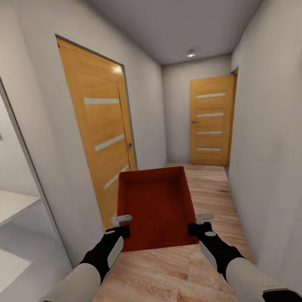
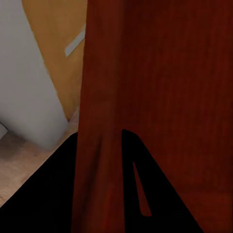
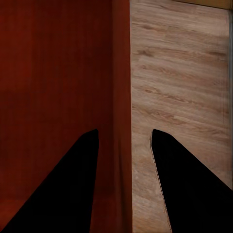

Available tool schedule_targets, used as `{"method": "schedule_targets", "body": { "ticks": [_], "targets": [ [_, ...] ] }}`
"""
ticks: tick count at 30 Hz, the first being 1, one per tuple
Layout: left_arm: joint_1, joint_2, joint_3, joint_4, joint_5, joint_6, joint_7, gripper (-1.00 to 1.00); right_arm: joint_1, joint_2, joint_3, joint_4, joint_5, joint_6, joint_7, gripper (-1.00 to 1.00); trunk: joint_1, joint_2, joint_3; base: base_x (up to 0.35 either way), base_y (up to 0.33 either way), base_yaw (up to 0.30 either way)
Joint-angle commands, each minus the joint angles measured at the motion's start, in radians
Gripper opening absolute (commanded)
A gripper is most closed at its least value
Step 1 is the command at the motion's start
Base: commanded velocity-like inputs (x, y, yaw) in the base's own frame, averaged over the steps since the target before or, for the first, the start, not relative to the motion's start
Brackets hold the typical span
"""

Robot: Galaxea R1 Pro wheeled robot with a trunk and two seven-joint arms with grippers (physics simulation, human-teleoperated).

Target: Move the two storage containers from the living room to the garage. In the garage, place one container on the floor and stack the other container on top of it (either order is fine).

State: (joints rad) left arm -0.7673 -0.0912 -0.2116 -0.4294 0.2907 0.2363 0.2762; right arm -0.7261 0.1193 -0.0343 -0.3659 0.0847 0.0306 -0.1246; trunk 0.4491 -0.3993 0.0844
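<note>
Carrying one storage container [image 1: 156,206] between both arms, left claw [image 1: 122,224] and right claw [image 1: 200,224] each clamped over a near-corner wall; long axis pointing straight down the hallway toward the far door [image 1: 211,121], held above the plank floor [image 1: 159,279].

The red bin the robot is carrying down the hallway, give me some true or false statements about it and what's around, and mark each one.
1. Both grippers grip the red bin, one on each side wall. True: the left gripper and the right gripper each straddle a wall.
2. The bin is full of boxes. False: it is empty.
3. The bin rests on the wood floor. False: it is held up in front of the robot.
4. A wooden door stands at the hallway's far end. True.
5. The side door on the robot's left is painted grey. False: it is orange-brown wood.
</note>
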Motion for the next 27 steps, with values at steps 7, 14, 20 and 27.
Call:
{"method": "schedule_targets", "body": {
  "ticks": [7, 14, 20, 27],
  "targets": [
    [0.000, 0.002, 0.004, -0.002, -0.009, 0.010, 0.013, -1.00, -0.001, 0.000, -0.035, -0.004, 0.021, 0.003, -0.021, -1.00, 0.001, -0.001, 0.002, 0.323, 0.048, -0.220],
    [0.001, 0.002, 0.004, -0.002, -0.010, 0.009, 0.011, -1.00, -0.001, 0.000, -0.035, -0.004, 0.021, 0.003, -0.021, -1.00, 0.001, -0.001, 0.005, 0.323, 0.108, -0.216],
    [0.001, 0.002, 0.004, -0.002, -0.010, 0.009, 0.011, -1.00, -0.001, 0.000, -0.035, -0.004, 0.021, 0.003, -0.021, -1.00, 0.001, -0.001, 0.007, 0.323, 0.118, -0.215],
    [0.000, 0.002, 0.003, -0.002, -0.010, 0.009, 0.011, -1.00, -0.001, 0.000, -0.035, -0.004, 0.021, 0.003, -0.021, -1.00, 0.001, -0.001, 0.010, 0.323, 0.119, -0.193]
  ]
}}
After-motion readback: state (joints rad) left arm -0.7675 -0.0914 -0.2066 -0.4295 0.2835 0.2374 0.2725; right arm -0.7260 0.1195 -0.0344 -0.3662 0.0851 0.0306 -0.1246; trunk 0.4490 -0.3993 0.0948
